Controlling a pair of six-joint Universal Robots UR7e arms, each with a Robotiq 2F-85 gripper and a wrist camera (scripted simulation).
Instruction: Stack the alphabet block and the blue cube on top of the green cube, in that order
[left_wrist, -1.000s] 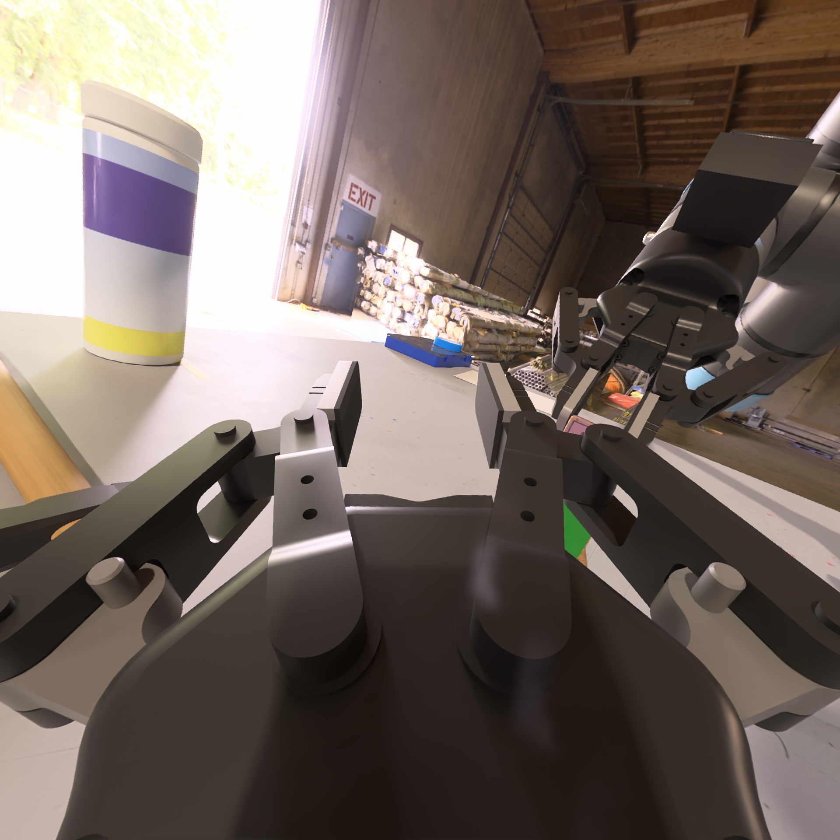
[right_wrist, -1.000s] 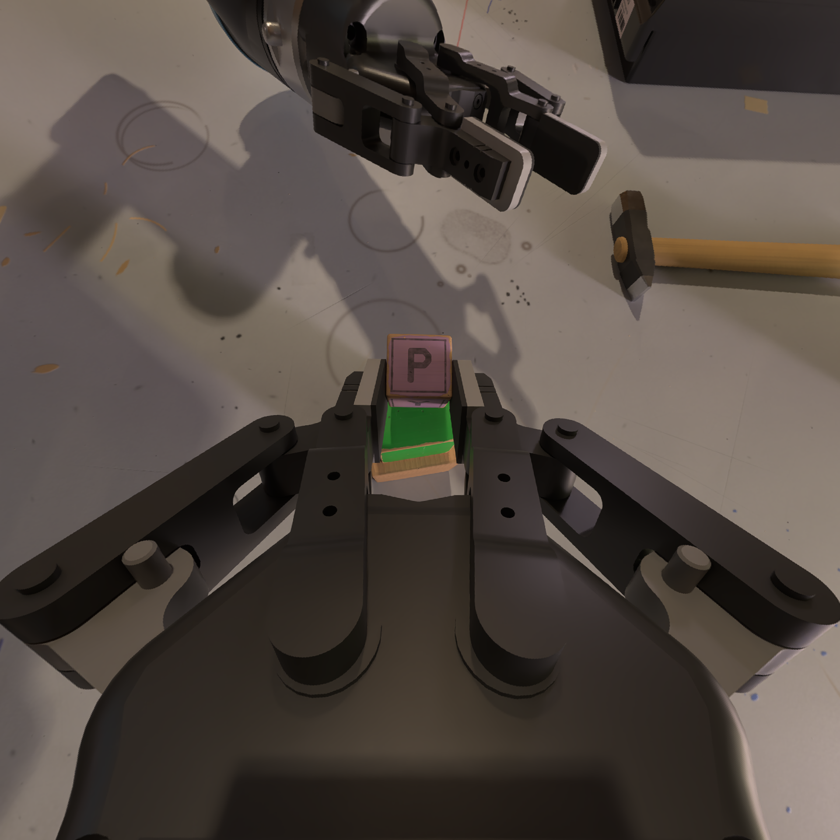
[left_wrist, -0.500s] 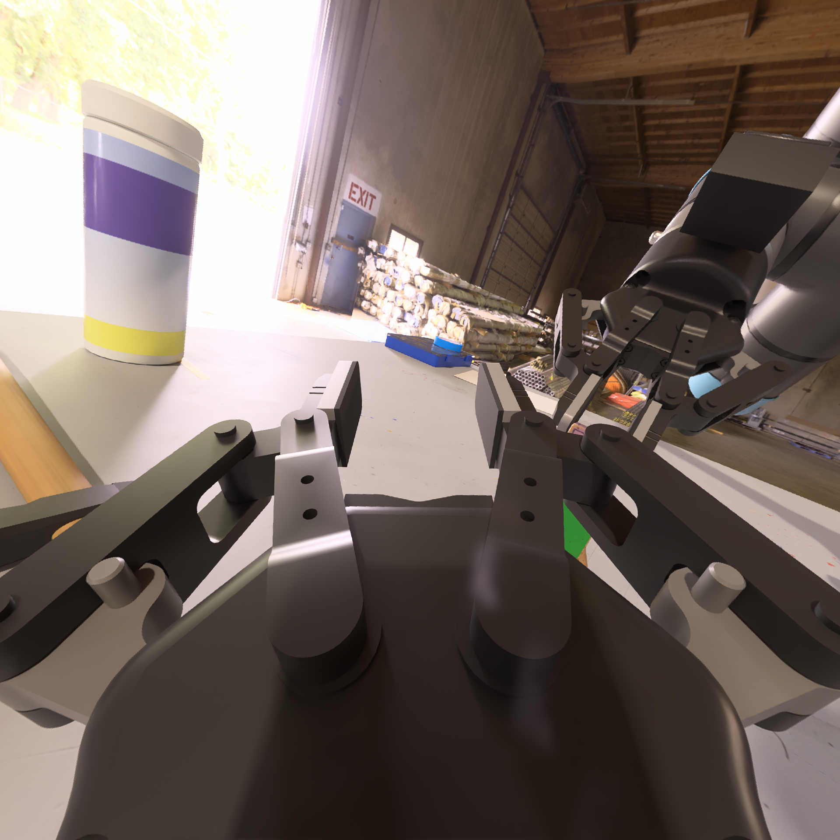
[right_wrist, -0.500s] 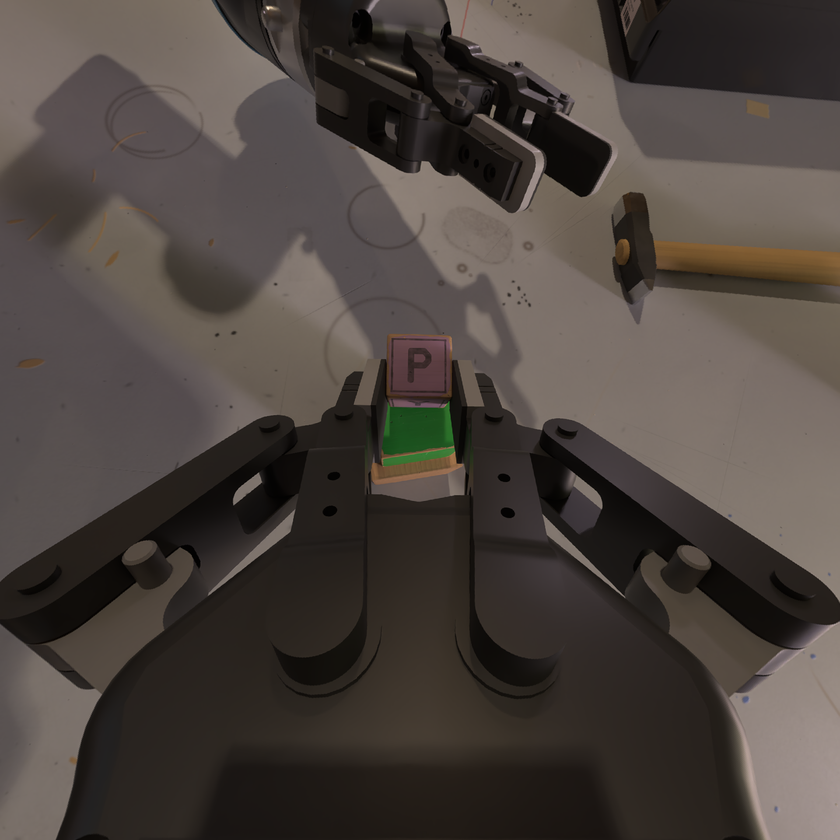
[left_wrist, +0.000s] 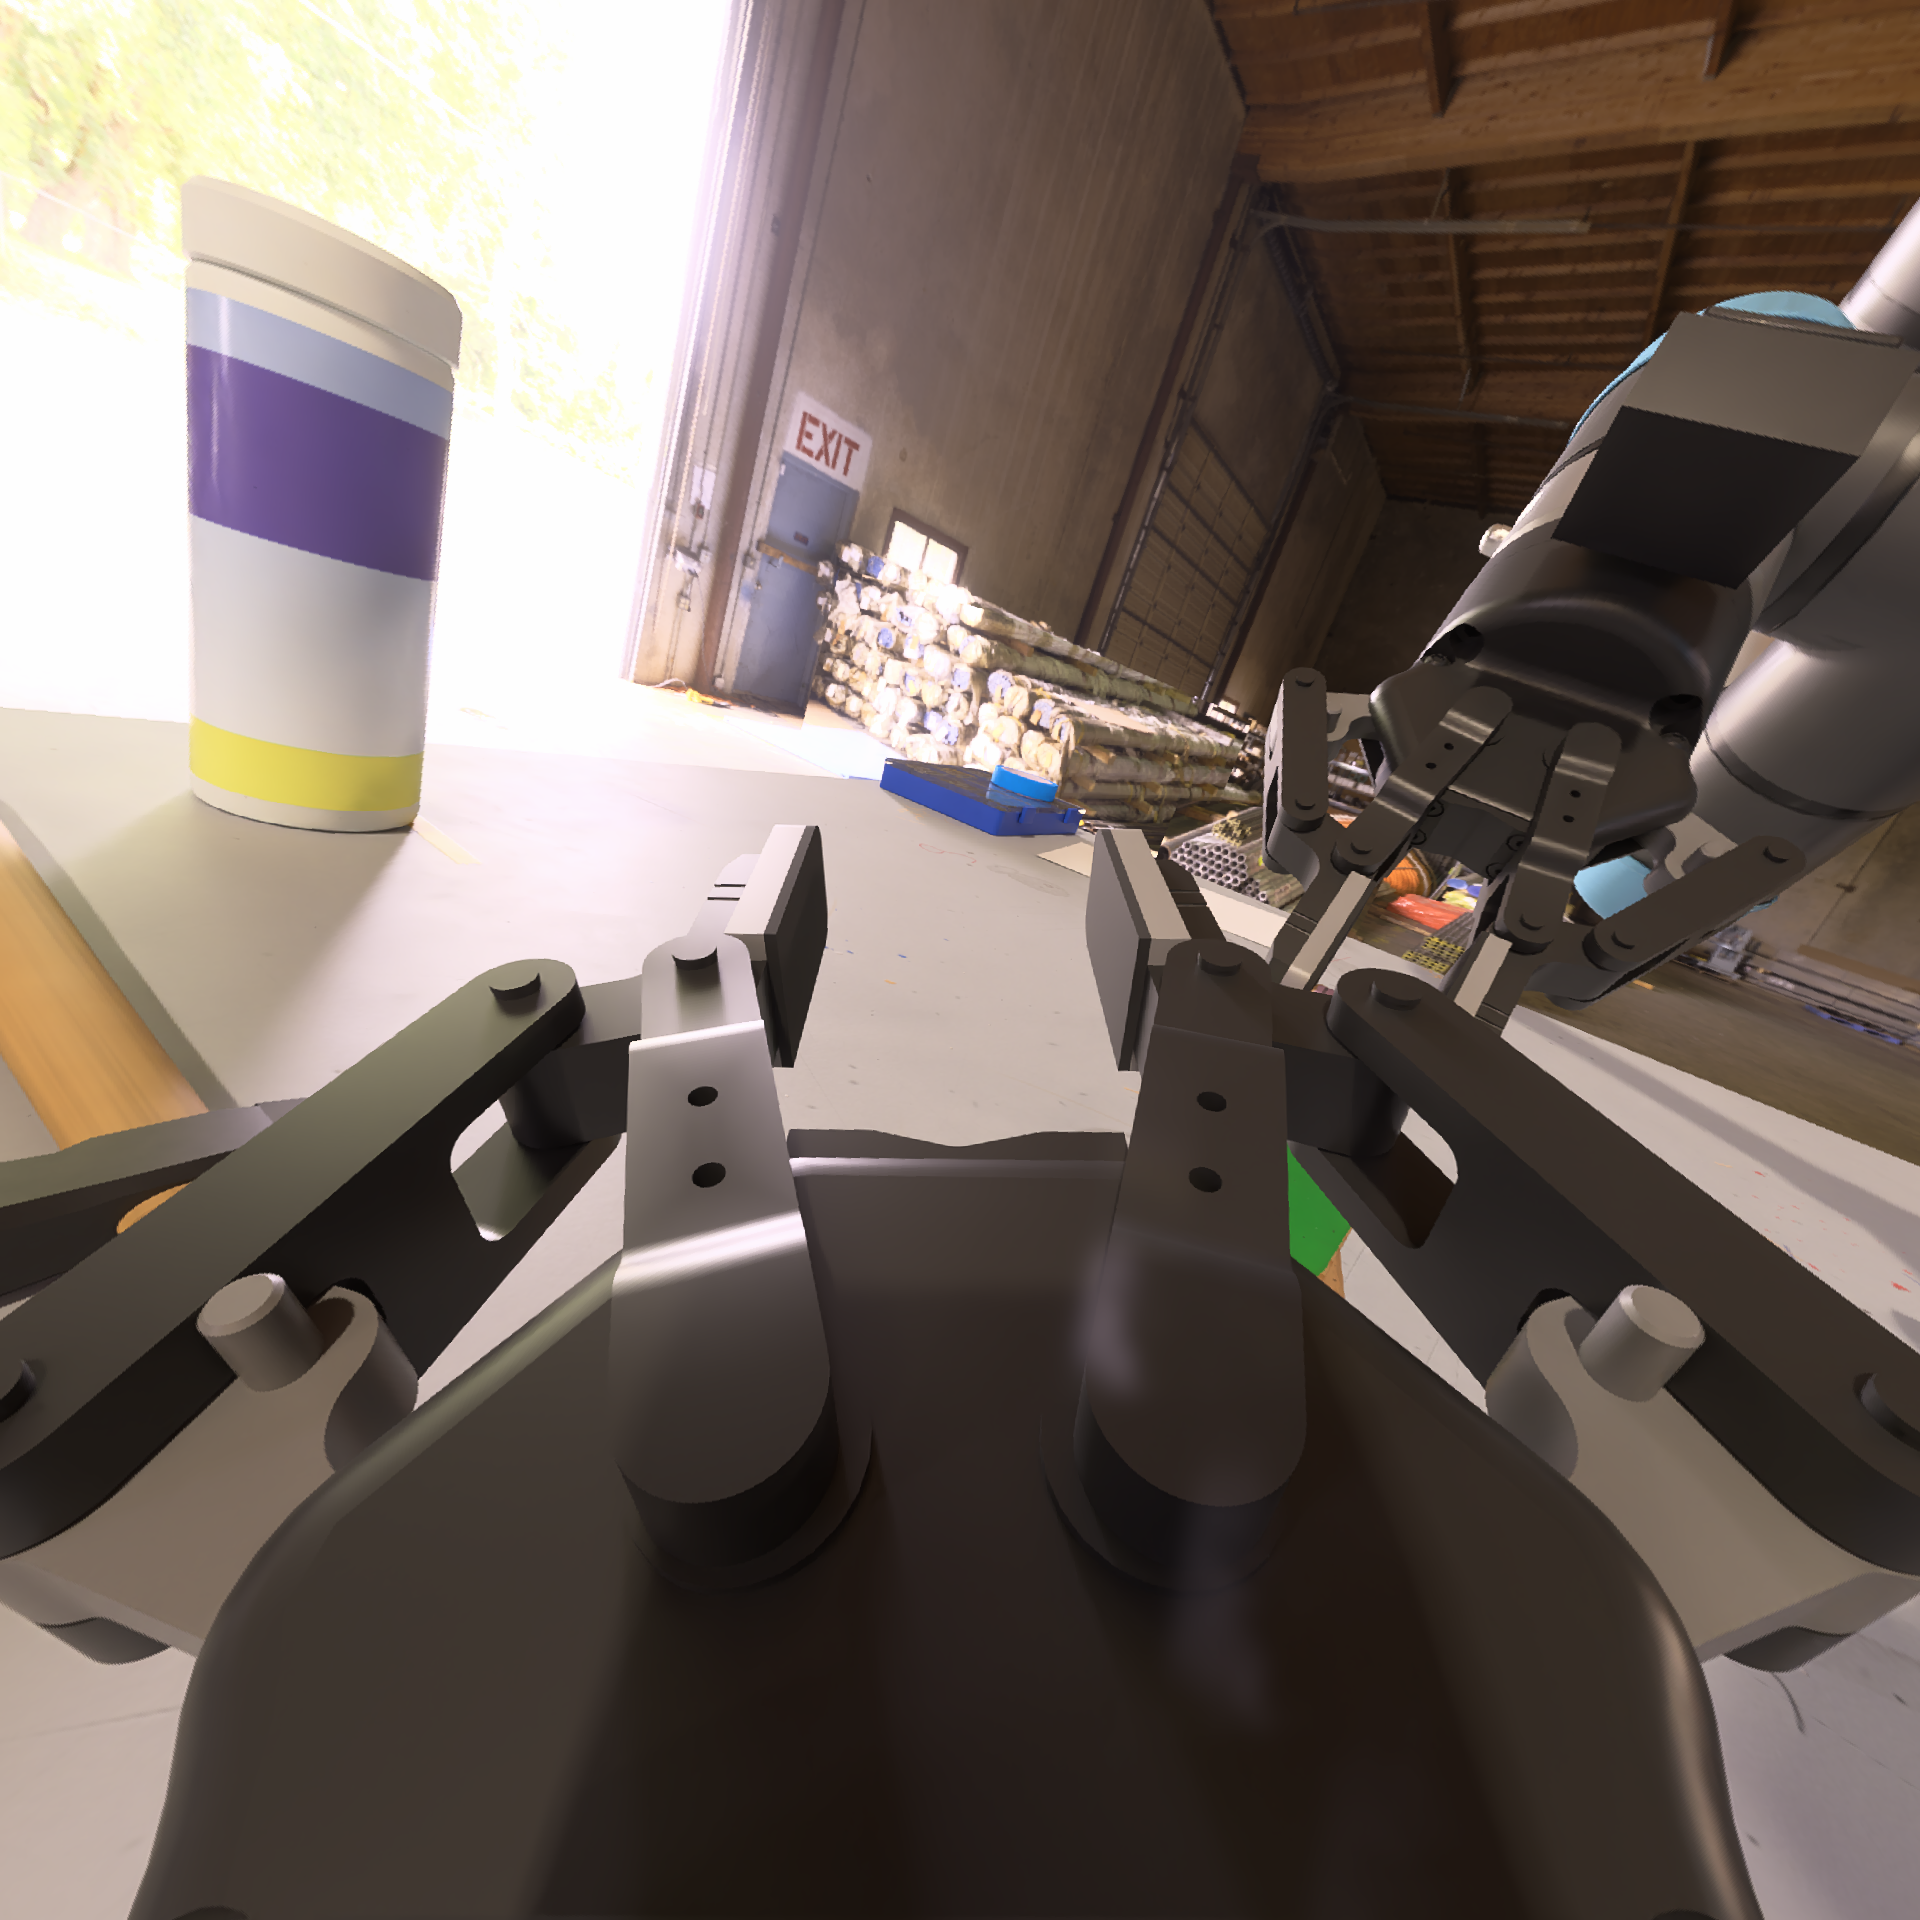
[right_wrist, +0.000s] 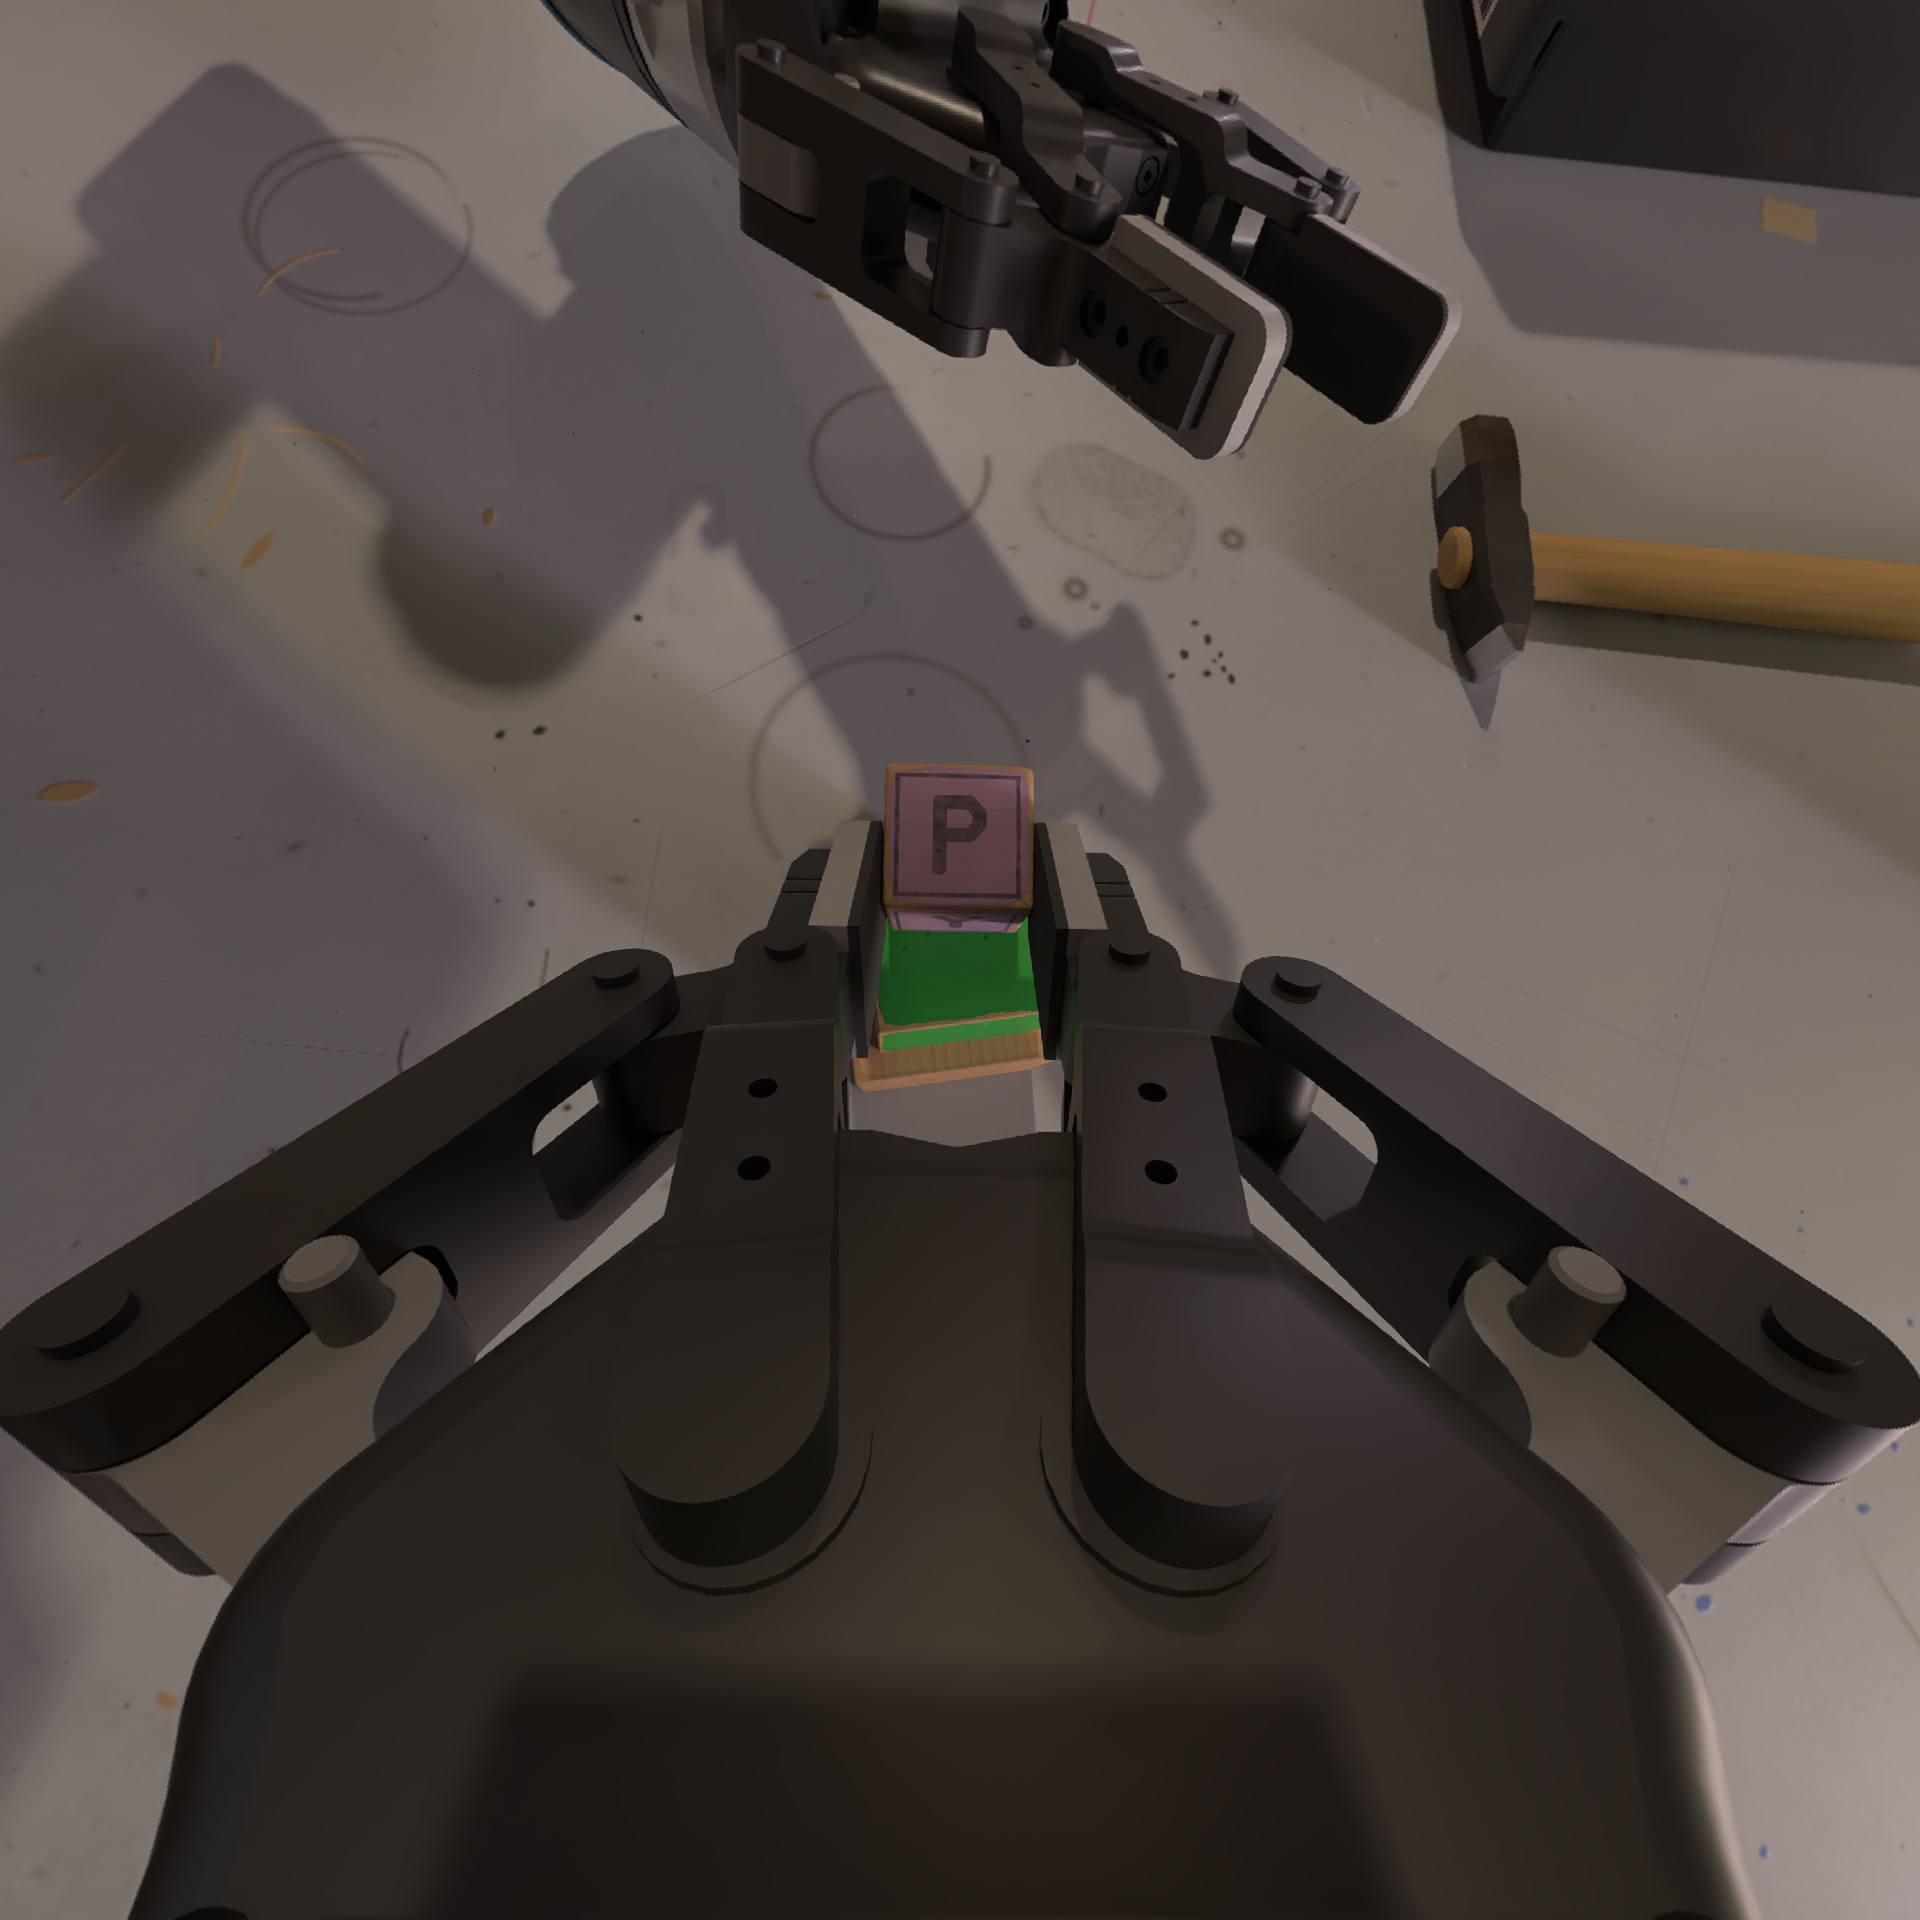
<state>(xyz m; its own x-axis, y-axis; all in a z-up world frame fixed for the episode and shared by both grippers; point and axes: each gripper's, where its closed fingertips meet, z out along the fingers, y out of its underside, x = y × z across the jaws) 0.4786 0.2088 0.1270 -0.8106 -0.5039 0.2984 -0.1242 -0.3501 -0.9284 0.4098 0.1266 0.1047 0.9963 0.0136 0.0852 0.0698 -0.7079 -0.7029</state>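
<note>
The alphabet block (right_wrist: 958, 836), pink-faced with a wooden rim, sits on top of the green cube (right_wrist: 951, 977), which stands on the table. My right gripper (right_wrist: 956, 844) points down at the stack and is shut on the alphabet block, one pad on each side. In the left wrist view the right gripper (left_wrist: 1392, 961) shows at the right, with a sliver of the green cube (left_wrist: 1311, 1216) below it. My left gripper (left_wrist: 956, 920) is open and empty, low over the table beside the stack; it also shows in the right wrist view (right_wrist: 1320, 353). No blue cube is in view.
A white container (left_wrist: 312, 520) with purple and yellow bands stands on the table (left_wrist: 623, 883) at the far left. A hammer (right_wrist: 1481, 561) with a wooden handle lies to the right of the stack. A black box (right_wrist: 1714, 83) stands at the far right.
The right arm's wrist has tilted slightly while its fingers stay around the alphabet block. The left gripper has stayed open and in place.
</note>
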